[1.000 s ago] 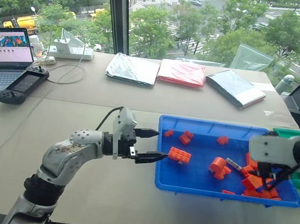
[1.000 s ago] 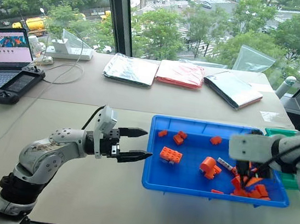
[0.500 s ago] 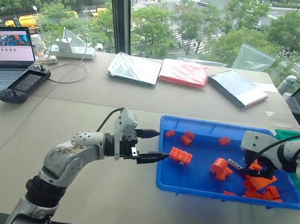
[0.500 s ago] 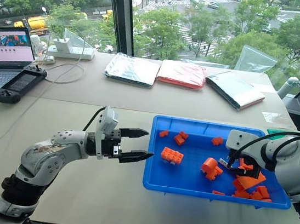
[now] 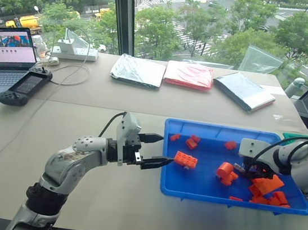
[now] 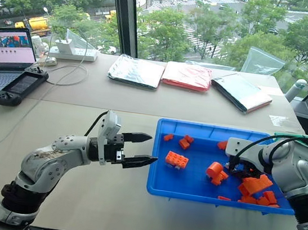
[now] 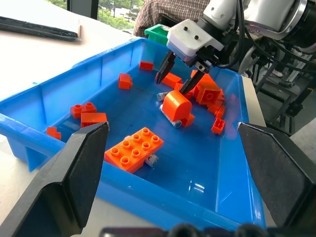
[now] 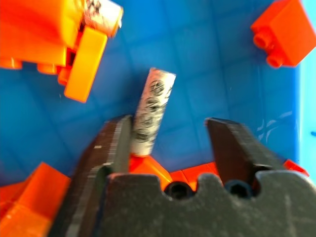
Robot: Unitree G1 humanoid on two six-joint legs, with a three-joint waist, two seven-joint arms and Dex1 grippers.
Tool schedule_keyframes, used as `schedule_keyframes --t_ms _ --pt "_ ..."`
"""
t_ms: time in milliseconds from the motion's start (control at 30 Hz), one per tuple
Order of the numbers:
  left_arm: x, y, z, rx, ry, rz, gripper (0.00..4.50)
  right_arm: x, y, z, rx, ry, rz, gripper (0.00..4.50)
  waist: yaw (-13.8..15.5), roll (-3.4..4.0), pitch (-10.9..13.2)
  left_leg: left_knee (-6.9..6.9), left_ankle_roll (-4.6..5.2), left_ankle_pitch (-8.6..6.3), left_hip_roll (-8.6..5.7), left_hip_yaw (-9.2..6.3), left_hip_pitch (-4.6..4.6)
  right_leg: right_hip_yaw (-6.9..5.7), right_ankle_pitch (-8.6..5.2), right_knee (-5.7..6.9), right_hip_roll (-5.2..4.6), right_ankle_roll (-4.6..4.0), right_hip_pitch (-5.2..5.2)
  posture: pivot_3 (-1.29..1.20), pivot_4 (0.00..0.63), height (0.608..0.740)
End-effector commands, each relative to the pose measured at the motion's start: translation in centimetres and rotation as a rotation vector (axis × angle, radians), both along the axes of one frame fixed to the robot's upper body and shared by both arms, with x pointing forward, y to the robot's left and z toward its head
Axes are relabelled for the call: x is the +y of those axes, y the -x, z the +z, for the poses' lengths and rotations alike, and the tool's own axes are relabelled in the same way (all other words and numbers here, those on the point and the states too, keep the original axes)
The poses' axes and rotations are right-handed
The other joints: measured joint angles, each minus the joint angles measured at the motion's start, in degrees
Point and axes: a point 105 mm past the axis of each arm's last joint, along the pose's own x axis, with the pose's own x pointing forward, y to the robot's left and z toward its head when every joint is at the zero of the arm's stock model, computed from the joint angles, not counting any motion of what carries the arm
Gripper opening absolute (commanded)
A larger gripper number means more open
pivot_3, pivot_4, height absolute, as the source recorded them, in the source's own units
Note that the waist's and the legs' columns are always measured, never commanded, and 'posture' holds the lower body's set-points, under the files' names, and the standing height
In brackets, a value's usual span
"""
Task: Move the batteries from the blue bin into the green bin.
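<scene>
Beige table (image 5: 117, 96): one blue bin (image 5: 207, 185), three visible batteries (image 8: 152, 111), two end effectors.

The right gripper (image 8: 170, 148) hangs over the blue bin (image 8: 197, 64) floor, its two black fingers apart. A battery (image 8: 150, 111) lies against one finger (image 8: 111, 153), with a gap to the other. Orange bricks (image 8: 279, 32) lie around.

Left gripper (image 5: 155, 150) points sideways, fingers apart; right gripper (image 7: 178, 74) angles downward, fingers seemingly part-spread.
</scene>
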Motion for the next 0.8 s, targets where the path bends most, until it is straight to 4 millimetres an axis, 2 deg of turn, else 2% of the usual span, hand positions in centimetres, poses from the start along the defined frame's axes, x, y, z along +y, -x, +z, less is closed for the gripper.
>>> schedule_keyframes --t_ms 33,100,400,533,800 --pt "-0.1 0.5 1.0 -0.039 0.019 -0.012 4.5 0.1 0.1 0.0 0.022 0.003 0.016 0.92 0.0 0.0 0.0 0.0 0.0 0.0 0.0 0.0 0.0 0.0 0.0 0.0 0.0 0.0 0.0 0.0 0.15 0.74" --pt "-0.1 0.5 0.9 -0.038 0.017 -0.01 4.5 0.3 0.3 -0.2 0.042 -0.004 0.029 0.29 0.02 0.0 0.0 0.0 0.0 0.0 0.0 0.0 0.0 0.0 0.0 0.0 0.0 0.0 0.0 0.0 0.15 0.74" --pt "0.0 0.5 0.9 -0.038 0.016 -0.006 4.5 0.5 0.1 0.1 0.003 -0.034 0.004 0.24 0.01 0.0 0.0 0.0 0.0 0.0 0.0 -0.01 0.01 0.0 0.0 0.0 0.0 0.0 0.01 0.0 0.15 0.74" --pt "0.2 0.5 0.9 -0.038 0.012 0.002 4.5 0.5 -0.7 3.4 -0.17 -0.141 -0.108 0.24 0.02 0.0 0.0 0.0 0.0 0.0 0.0 -0.01 -0.01 0.0 0.0 0.01 0.0 0.0 -0.01 0.0 0.15 0.74" --pt "0.5 0.6 0.8 -0.031 -0.005 -0.008 4.5 -0.3 0.1 9.7 -0.5 -0.336 -0.402 0.24 0.13 0.01 0.0 -0.01 0.0 0.0 0.02 -0.03 -0.07 0.02 0.0 0.04 -0.03 0.0 -0.07 0.0 0.15 0.74"
